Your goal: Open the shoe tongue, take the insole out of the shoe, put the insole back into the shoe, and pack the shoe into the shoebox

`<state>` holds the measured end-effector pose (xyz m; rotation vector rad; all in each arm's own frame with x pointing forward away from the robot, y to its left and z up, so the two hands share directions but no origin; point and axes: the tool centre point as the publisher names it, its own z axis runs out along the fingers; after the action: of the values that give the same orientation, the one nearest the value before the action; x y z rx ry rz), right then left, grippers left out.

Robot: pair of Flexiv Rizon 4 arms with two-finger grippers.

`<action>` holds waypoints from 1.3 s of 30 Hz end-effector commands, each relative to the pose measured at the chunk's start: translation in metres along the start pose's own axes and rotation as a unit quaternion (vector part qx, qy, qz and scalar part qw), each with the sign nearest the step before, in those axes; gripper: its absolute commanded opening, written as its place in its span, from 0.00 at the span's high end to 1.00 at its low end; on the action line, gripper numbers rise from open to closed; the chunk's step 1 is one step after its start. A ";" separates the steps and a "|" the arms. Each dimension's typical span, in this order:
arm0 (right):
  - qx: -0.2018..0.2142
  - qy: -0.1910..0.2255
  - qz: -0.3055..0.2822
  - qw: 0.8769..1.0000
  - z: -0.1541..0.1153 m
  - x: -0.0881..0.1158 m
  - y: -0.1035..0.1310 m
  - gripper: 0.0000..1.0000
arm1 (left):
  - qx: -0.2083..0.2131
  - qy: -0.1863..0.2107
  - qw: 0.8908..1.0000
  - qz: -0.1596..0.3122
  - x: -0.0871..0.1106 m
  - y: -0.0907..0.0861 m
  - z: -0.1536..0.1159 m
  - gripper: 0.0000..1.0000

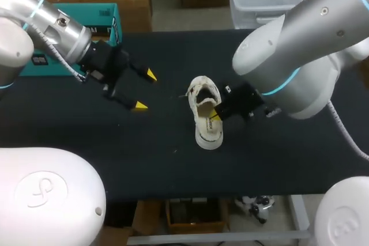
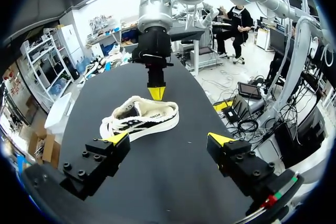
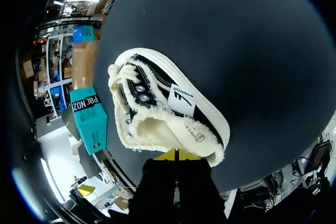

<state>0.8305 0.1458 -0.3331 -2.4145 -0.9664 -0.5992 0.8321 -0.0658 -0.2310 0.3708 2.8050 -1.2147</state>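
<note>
Black table (image 1: 173, 165): white shoe (image 1: 206, 116) near middle, teal shoebox (image 1: 106, 15) at far-left corner.

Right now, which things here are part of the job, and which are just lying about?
Job:
shoe
shoebox

Just there:
table

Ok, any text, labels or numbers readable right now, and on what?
White tag on the shoe: small print, lens-warped, no sure reading.
Round stamp on the shoe's lining: too small to read.
Dark label on the teal shoebox: pale characters, skewed, no sure reading.
Nothing else legible.
</note>
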 end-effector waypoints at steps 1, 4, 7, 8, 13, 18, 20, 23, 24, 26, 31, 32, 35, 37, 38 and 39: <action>0.127 0.018 -0.022 0.992 -0.022 -0.004 0.021 1.00 | -0.011 -0.009 1.000 -0.008 0.010 -0.006 -0.003 0.00; 0.147 0.010 -0.045 0.988 -0.026 -0.002 0.029 1.00 | -0.019 -0.012 1.000 -0.015 0.014 -0.008 -0.004 0.00; 0.162 -0.001 -0.067 0.984 -0.030 0.000 0.036 1.00 | -0.030 -0.016 0.999 -0.027 0.019 -0.008 -0.006 0.00; 0.166 -0.007 -0.073 0.983 -0.031 0.001 0.038 1.00 | -0.032 -0.016 0.999 -0.031 0.021 -0.008 -0.006 0.00; 0.187 -0.028 -0.096 0.977 -0.035 0.005 0.046 1.00 | -0.040 -0.027 0.998 -0.048 0.030 -0.006 -0.011 0.00; 0.190 -0.052 -0.103 0.975 -0.038 0.010 0.054 1.00 | -0.045 -0.033 0.996 -0.064 0.035 -0.001 -0.013 0.00; 0.186 -0.064 -0.106 0.975 -0.039 0.011 0.056 1.00 | -0.048 -0.034 0.996 -0.070 0.037 0.000 -0.013 0.00; 0.179 -0.067 -0.115 0.975 -0.041 0.011 0.060 0.98 | -0.051 -0.035 0.995 -0.081 0.039 0.002 -0.012 0.00; 0.172 -0.066 -0.117 0.976 -0.042 0.011 0.060 0.84 | -0.053 -0.033 0.994 -0.087 0.039 0.002 -0.012 0.00; 0.157 -0.055 -0.116 0.979 -0.044 0.009 0.061 0.00 | -0.056 -0.032 0.993 -0.099 0.040 0.003 -0.011 0.00; 0.157 -0.055 -0.116 0.979 -0.044 0.009 0.061 0.00 | -0.068 -0.022 0.991 -0.110 0.039 0.005 -0.012 0.00; 0.157 -0.055 -0.116 0.979 -0.044 0.009 0.061 0.00 | -0.068 -0.022 0.991 -0.110 0.039 0.005 -0.012 0.00; 0.157 -0.055 -0.116 0.979 -0.044 0.009 0.061 0.00 | -0.068 -0.022 0.991 -0.110 0.039 0.005 -0.012 0.00; 0.157 -0.055 -0.116 0.979 -0.044 0.009 0.061 0.00 | -0.068 -0.022 0.991 -0.110 0.039 0.005 -0.012 0.00; 0.157 -0.055 -0.116 0.979 -0.044 0.009 0.061 0.00 | -0.068 -0.022 0.991 -0.110 0.039 0.005 -0.012 0.00; 0.157 -0.055 -0.116 0.979 -0.044 0.009 0.061 0.00 | -0.068 -0.022 0.991 -0.110 0.039 0.005 -0.012 0.00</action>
<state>0.8725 0.0869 -0.3100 -2.0850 -1.2957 -0.3627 0.7950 -0.0460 -0.2314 0.0266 2.9273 -1.0403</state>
